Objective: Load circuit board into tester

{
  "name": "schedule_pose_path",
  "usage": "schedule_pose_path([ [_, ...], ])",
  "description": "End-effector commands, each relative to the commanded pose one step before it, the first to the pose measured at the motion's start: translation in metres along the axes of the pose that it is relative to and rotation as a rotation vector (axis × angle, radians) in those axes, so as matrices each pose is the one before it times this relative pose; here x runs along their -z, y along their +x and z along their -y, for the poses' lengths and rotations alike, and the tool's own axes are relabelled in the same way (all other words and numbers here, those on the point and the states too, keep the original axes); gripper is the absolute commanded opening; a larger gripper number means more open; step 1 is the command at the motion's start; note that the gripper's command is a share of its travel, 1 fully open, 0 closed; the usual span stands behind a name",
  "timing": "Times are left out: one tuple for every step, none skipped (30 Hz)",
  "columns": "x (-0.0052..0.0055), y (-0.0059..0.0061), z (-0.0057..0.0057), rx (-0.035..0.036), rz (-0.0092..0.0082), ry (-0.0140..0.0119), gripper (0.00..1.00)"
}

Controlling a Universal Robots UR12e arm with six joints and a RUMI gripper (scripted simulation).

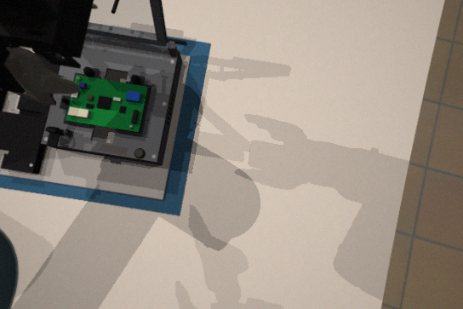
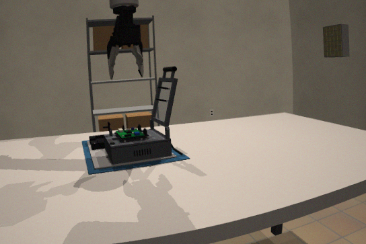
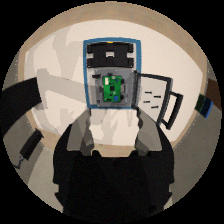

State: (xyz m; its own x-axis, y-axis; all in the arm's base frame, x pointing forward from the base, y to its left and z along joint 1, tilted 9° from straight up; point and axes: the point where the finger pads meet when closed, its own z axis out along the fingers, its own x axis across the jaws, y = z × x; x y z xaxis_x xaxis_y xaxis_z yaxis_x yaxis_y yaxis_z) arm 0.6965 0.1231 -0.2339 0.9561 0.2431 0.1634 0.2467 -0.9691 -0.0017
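The green circuit board [image 1: 111, 111] [image 2: 125, 135] [image 3: 112, 92] lies component side up on the grey tester [image 1: 157, 132] [image 2: 121, 152] [image 3: 97, 96] and looks flat. Its white connector [image 1: 78, 112] [image 3: 107, 80] is at the left end in the top view, the side of a lone black post [image 1: 65, 101]. Small light dots show at two opposite corners; whether pins pass through the holes is too small to tell. The lid [image 1: 157, 8] [image 2: 171, 102] [image 3: 166, 100] stands raised. My gripper [image 2: 126, 76] [image 3: 114, 108] is open and empty, high above the tester.
The black tray [image 1: 21, 140] [image 2: 97, 142] beside the tester holds no board. Both stand on a blue-edged mat [image 1: 174, 191] [image 2: 88, 161]. More black posts [image 1: 89, 71] [image 1: 136, 78] rise along the board's lid side. A latch part [image 1: 53, 131] is at the tester edge opposite the lid hinge.
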Motion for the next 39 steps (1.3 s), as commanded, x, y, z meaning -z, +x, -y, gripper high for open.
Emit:
schedule_pose_path([
  [0.03604,-0.00310,0.00024,-0.00010,0.00673,0.00394,0.59],
  [0.00430,-0.00001,0.00000,0.00000,0.00000,-0.00001,0.59],
  [0.00000,0.00000,0.00000,0.00000,0.00000,0.00000,0.59],
  [0.00000,0.00000,0.00000,0.00000,0.00000,0.00000,0.59],
  [0.00407,0.00000,0.00021,0.00032,0.00002,0.00000,0.59],
  [0.00384,-0.00001,0.00001,0.00000,0.00000,0.00000,0.59],
  [0.00360,-0.00001,-0.00001,-0.00002,0.00000,-0.00001,0.59],
  [0.00335,-0.00001,-0.00001,-0.00003,0.00000,-0.00001,0.59],
  [0.00310,-0.00001,0.00000,-0.00001,0.00000,0.00000,0.59],
  [0.00285,0.00000,0.00002,0.00003,0.00000,0.00000,0.59],
  [0.00260,0.00000,0.00005,0.00007,0.00000,0.00001,0.59],
  [0.00235,0.00000,0.00007,0.00011,0.00000,0.00001,0.59],
  [0.00210,0.00000,0.00009,0.00013,0.00000,0.00002,0.59],
  [0.00186,0.00001,0.00009,0.00009,0.00000,0.00002,0.59],
  [0.00163,0.00000,0.00008,0.00006,0.00000,0.00002,0.59],
  [0.00140,0.00000,0.00007,0.00004,0.00000,0.00001,0.59],
  [0.00118,0.00001,0.00005,0.00001,0.00000,0.00001,0.59],
  [0.00098,0.00000,0.00003,-0.00002,0.00000,0.00000,0.59],
  [0.00078,0.00000,0.00001,-0.00004,0.00000,0.00000,0.59],
  [0.00000,0.00000,0.00000,0.00000,0.00000,0.00000,0.59],
  [0.00000,0.00000,0.00000,0.00000,0.00000,0.00000,0.59],
  [0.00068,0.00034,-0.00009,-0.00007,-0.00037,-0.00016,0.59],
  [0.00050,0.00022,-0.00009,-0.00002,-0.00025,-0.00010,0.59],
  [0.00035,0.00019,-0.00007,0.00000,-0.00022,-0.00009,0.59],
  [0.00023,0.00018,-0.00005,0.00001,-0.00020,-0.00008,0.59],
  [0.00014,0.00017,-0.00004,0.00003,-0.00019,-0.00007,0.59],
  [-0.00013,0.00002,0.00001,0.00002,0.00014,0.00006,0.59],
  [-0.00021,-0.00002,0.00003,0.00003,0.00021,0.00009,0.59],
  [-0.00015,0.00000,0.00003,0.00003,0.00014,0.00006,0.30],
  [-0.00011,-0.00001,0.00003,0.00003,0.00011,0.00005,0.30],
  [-0.00007,0.00000,0.00002,0.00002,0.00001,0.00001,0.30],
  [-0.00003,0.00002,0.00000,0.00002,-0.00009,-0.00003,0.30],
  [-0.00001,0.00002,-0.00001,0.00001,-0.00009,-0.00004,0.30],
  [0.00001,0.00003,-0.00001,0.00000,-0.00009,-0.00003,0.30],
  [0.00001,0.00002,-0.00001,0.00000,-0.00007,-0.00003,0.30],
  [0.00001,0.00001,-0.00001,0.00000,-0.00004,-0.00002,0.30],
  [0.00000,0.00000,0.00000,0.00000,0.00000,0.00000,0.30],
  [0.00000,0.00000,0.00000,0.00000,0.00000,0.00000,0.30],
  [0.00001,0.00002,-0.00001,0.00000,-0.00005,-0.00002,0.30],
])
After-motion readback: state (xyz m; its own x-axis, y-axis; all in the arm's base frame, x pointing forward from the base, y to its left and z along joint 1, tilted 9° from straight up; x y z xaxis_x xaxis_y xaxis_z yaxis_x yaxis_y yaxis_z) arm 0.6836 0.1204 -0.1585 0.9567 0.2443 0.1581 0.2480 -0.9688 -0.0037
